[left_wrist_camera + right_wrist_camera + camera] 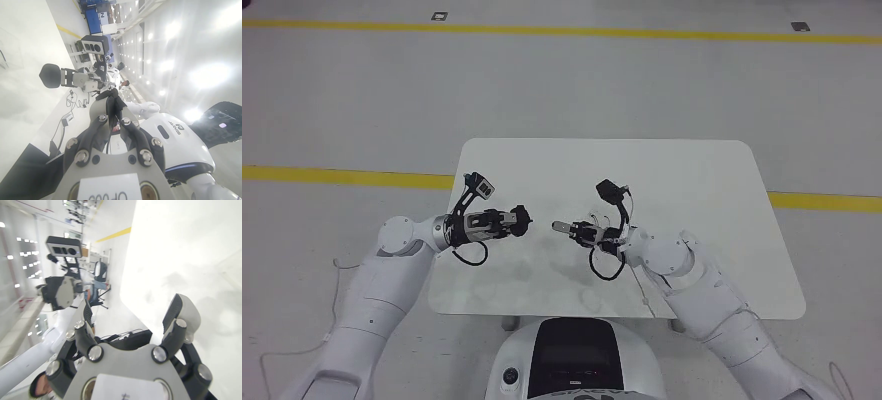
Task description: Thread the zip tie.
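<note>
A white rectangular surface (702, 180) with rounded corners carries both arms, their ends turned toward each other over its 9 o'clock half. The left gripper (522, 218), grey metal with black pads, hangs above the surface near the 9 o'clock edge. In the left wrist view its jaws are pressed together, a narrow dark line running between the pads; whether anything is pinched there I cannot tell. The right gripper (130, 300), of the same grey and black build, sits just beside it at 3 o'clock, tip close to tip but apart. Its jaws stand wide apart with nothing between them. A thin pale cable hangs from the right arm along its forearm, at 5 o'clock from the right gripper.
</note>
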